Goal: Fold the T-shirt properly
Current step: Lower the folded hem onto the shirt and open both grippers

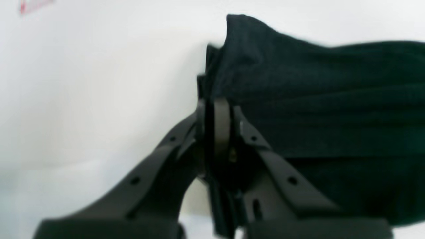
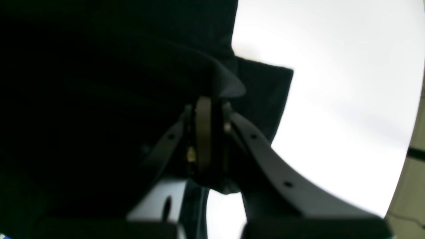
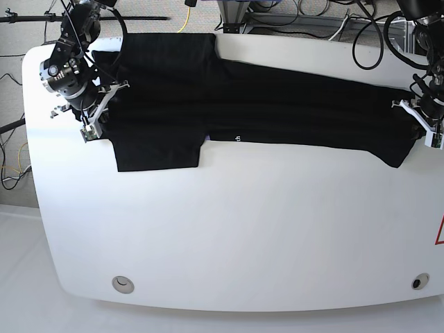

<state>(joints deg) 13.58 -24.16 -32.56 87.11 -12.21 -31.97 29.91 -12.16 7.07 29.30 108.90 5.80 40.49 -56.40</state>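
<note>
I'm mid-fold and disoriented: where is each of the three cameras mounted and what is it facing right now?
Base: high above the white table, looking down; both arms show, the right gripper at the picture's left, the left gripper at its right, the T-shirt stretched between them.
Left wrist: on the left arm, looking along its fingers, shut on the shirt's edge.
Right wrist: on the right arm, looking along its fingers, shut on dark cloth.
Shared: all three show the black shirt on the white table.
</note>
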